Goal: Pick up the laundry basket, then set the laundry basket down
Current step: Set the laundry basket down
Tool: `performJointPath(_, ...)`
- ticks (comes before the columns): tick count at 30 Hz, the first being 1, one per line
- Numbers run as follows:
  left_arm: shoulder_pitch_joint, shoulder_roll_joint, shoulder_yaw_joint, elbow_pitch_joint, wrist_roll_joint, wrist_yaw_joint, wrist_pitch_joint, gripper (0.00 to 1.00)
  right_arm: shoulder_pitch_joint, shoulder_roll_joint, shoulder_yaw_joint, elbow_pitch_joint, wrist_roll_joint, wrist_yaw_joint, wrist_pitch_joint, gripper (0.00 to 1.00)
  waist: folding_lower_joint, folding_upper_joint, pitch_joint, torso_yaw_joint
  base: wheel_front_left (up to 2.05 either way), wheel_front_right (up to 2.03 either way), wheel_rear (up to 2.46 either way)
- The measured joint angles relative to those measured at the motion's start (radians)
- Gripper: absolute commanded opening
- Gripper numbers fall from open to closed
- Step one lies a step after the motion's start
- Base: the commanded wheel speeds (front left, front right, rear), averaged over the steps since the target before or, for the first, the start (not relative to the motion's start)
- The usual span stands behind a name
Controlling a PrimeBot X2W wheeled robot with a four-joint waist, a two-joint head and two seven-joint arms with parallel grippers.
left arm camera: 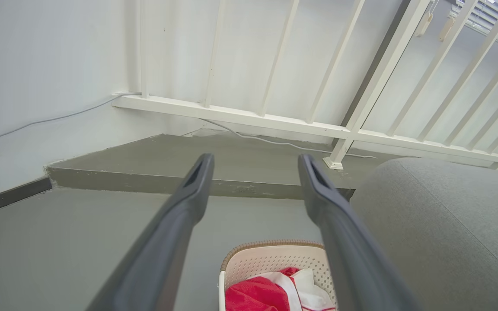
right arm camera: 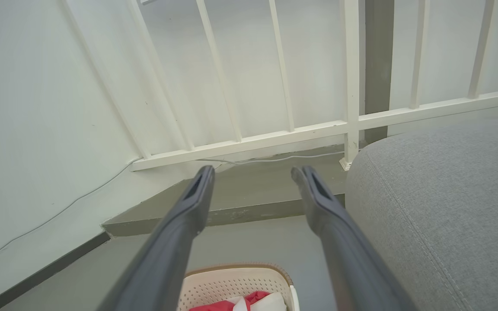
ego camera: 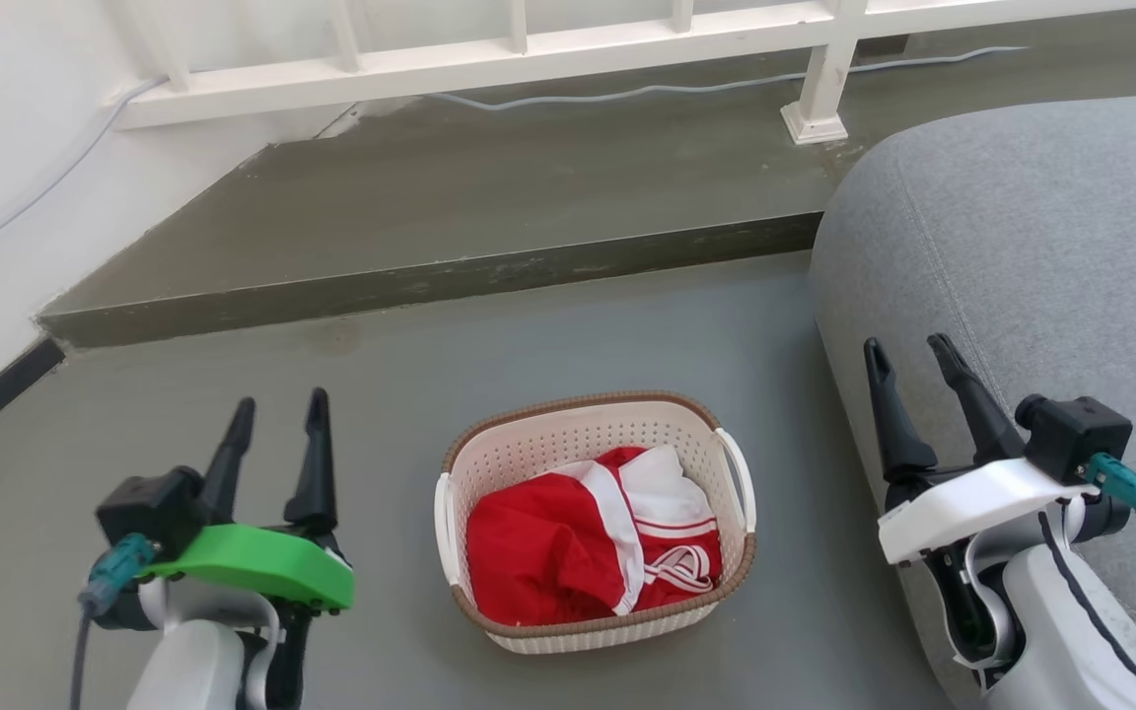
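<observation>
Seeming light and stiff, the cream perforated plastic laundry basket [ego camera: 578,439]: grasp white loop handles [ego camera: 738,463] at 3, 9 o'clock; left gripper [ego camera: 282,397], right gripper [ego camera: 905,343] spread.

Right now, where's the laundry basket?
Head view: the laundry basket sits on the floor at lower centre, between the left gripper and the right gripper, just left of the grey sofa.

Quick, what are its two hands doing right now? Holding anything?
Left hand: open, holding nothing.
Right hand: open, holding nothing.
</observation>
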Motion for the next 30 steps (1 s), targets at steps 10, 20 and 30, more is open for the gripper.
performJointPath(10, 0.049, -0.009, 0.023, -0.053, 0.037, 0.003, 0.0, 1.0, 0.035, 0.023, -0.01, -0.036, -0.025, 0.006, 0.0, 1.0, 0.0, 0.0, -0.007, -0.006, 0.0, 0.0, 0.0)
performJointPath(20, 0.067, -0.011, 0.031, -0.096, 0.066, 0.001, 0.0, 1.0, 0.062, 0.027, -0.019, -0.063, -0.038, 0.018, 0.0, 1.0, 0.0, 0.0, 0.004, -0.009, 0.0, 0.0, 0.0)
performJointPath(30, 0.09, -0.014, 0.043, -0.11, 0.081, -0.005, 0.0, 1.0, 0.068, 0.033, -0.035, -0.078, -0.053, 0.027, 0.0, 1.0, 0.0, 0.0, 0.017, -0.01, 0.0, 0.0, 0.0)
